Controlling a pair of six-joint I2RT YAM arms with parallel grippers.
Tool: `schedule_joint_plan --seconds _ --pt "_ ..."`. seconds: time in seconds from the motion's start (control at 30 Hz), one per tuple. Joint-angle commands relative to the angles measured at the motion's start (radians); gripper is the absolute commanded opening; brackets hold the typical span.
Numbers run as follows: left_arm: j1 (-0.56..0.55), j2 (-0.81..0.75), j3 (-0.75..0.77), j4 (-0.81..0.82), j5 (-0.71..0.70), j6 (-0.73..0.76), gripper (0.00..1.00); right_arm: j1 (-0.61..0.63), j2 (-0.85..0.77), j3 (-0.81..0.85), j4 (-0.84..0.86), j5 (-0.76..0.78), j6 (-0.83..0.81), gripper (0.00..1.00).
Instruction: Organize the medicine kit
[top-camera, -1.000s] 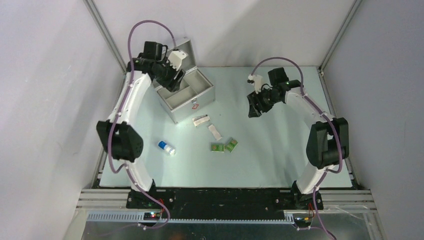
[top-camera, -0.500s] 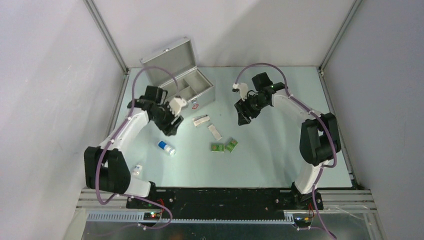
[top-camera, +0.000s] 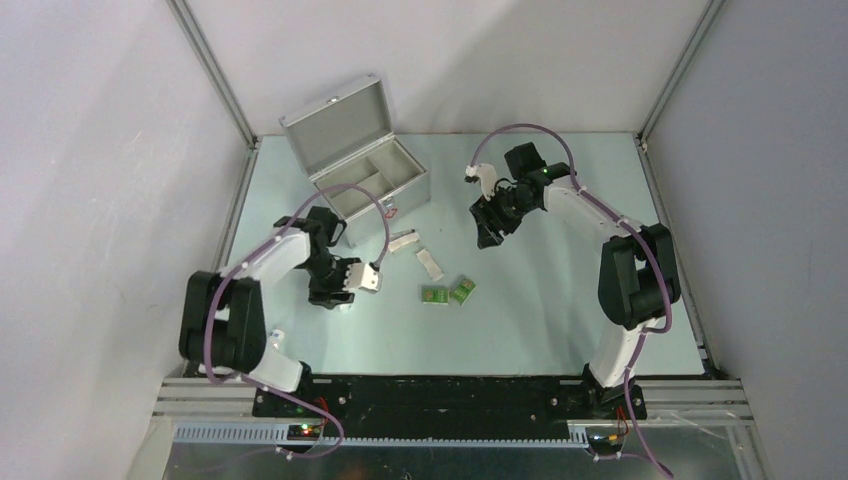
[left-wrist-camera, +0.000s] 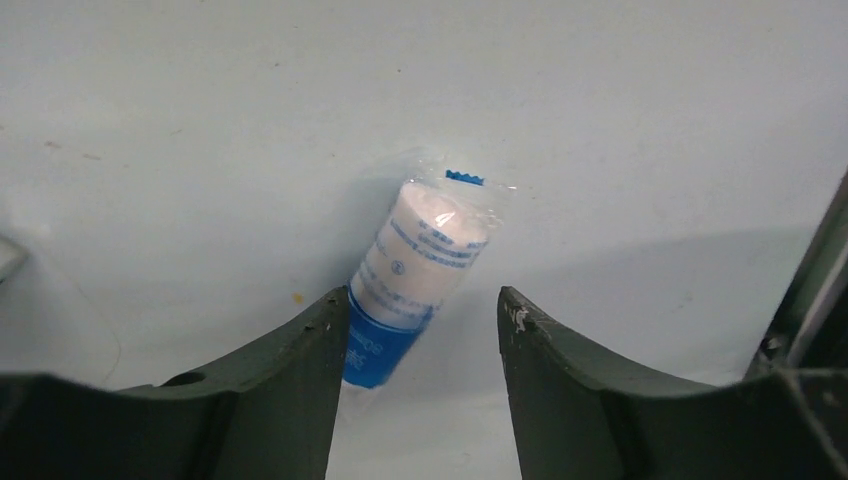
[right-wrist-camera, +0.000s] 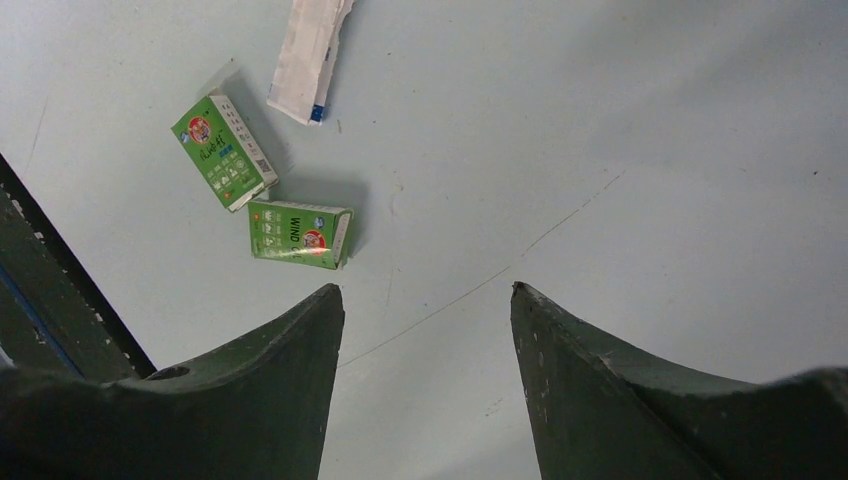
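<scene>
The medicine kit (top-camera: 372, 186), a silver case, stands open at the back left with its lid (top-camera: 334, 122) up and its divided inside showing. My left gripper (top-camera: 338, 292) is low over the table in front of it. In the left wrist view its jaws are open (left-wrist-camera: 422, 310) around the blue end of a white-and-blue roll in clear wrap (left-wrist-camera: 420, 262). The roll lies on the table against the left finger (left-wrist-camera: 300, 370). My right gripper (top-camera: 488, 232) hovers open right of the kit, with only bare table between its fingertips (right-wrist-camera: 427, 300).
Two green boxes (top-camera: 433, 295) (top-camera: 462, 290) lie mid-table, also seen from the right wrist (right-wrist-camera: 222, 150) (right-wrist-camera: 298, 233). Two white sachets (top-camera: 402, 241) (top-camera: 430, 264) lie between them and the kit. A small white item (top-camera: 273, 340) sits by the left arm's base.
My left arm has swung from the kit down and forward to the roll, its jaws narrowing slightly. The right gripper has shifted left toward the table's middle.
</scene>
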Motion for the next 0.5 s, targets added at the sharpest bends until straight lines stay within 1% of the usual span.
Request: schedule_joint_plan --seconds 0.0,0.13,0.3,0.4,0.47 --pt "-0.019 0.094 0.069 0.002 -0.057 0.102 0.58 0.001 -0.039 0.002 0.0 0.016 -0.029 0.66" --pt "-0.025 0.141 0.07 0.04 -0.083 0.126 0.54 0.001 -0.041 -0.002 -0.002 0.026 -0.034 0.66" --pt "-0.026 0.164 0.051 0.116 -0.086 0.129 0.47 0.0 -0.032 0.006 -0.004 0.027 -0.037 0.66" --pt "-0.026 0.155 0.06 0.12 -0.051 0.106 0.42 0.001 -0.025 0.015 -0.009 0.032 -0.039 0.66" --pt "-0.027 0.113 0.07 0.118 -0.016 0.088 0.41 0.001 -0.023 0.018 -0.012 0.035 -0.041 0.66"
